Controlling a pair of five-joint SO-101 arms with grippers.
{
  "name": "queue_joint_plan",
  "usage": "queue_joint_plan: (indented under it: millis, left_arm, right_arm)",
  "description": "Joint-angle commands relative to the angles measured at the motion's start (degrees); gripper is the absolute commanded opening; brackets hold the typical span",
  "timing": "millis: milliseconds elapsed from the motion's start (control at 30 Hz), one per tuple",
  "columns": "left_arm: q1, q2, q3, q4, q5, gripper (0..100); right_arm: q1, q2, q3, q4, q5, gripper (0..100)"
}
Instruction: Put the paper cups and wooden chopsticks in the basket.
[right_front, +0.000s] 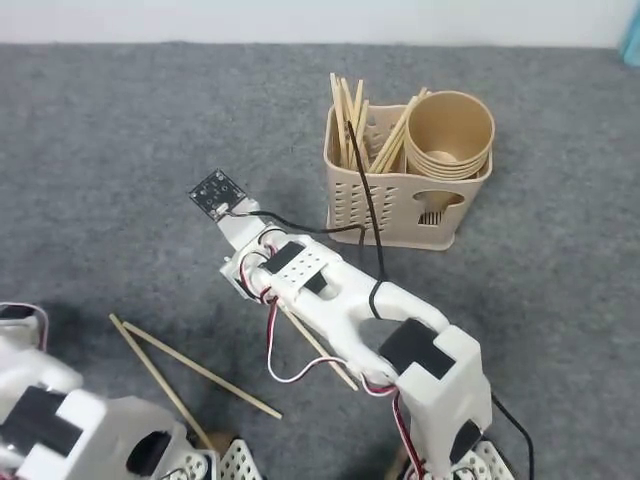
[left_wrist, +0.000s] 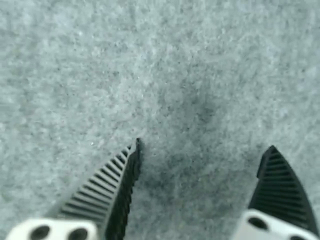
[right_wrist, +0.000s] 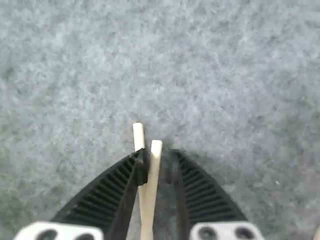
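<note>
A beige slotted basket (right_front: 400, 205) stands at the back right and holds several wooden chopsticks (right_front: 352, 120) and a stack of paper cups (right_front: 450, 135). In the right wrist view my right gripper (right_wrist: 157, 152) is closing around two chopsticks (right_wrist: 154, 150) just above the grey carpet. From above, the right arm (right_front: 300, 275) stretches from the front toward the middle, with a chopstick (right_front: 322, 347) showing beneath it. Two more chopsticks (right_front: 190, 372) lie loose on the carpet at the front left. My left gripper (left_wrist: 205, 145) hangs open over bare carpet.
Grey carpet (right_front: 120, 150) covers the whole work surface. The left arm's body (right_front: 50, 410) sits in the front left corner, close to the loose chopsticks. A black cable (right_front: 365, 215) runs from the right arm past the basket's front wall.
</note>
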Motion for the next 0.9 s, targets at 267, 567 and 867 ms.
queue_joint_plan:
  millis: [267, 567, 867]
  left_arm:
    - [-0.4, 0.7, 1.3, -0.2, 0.2, 36]
    - [-0.4, 0.7, 1.3, -0.2, 0.2, 36]
    - [-0.4, 0.6, 1.3, -0.2, 0.2, 36]
  right_arm:
    - [2.4, -13.1, -0.4, 10.2, 0.6, 0.7]
    - [2.6, -39.3, 0.0, 30.3, 0.4, 0.7]
    - [3.2, -66.5, 23.6, 26.5, -2.8, 0.7]
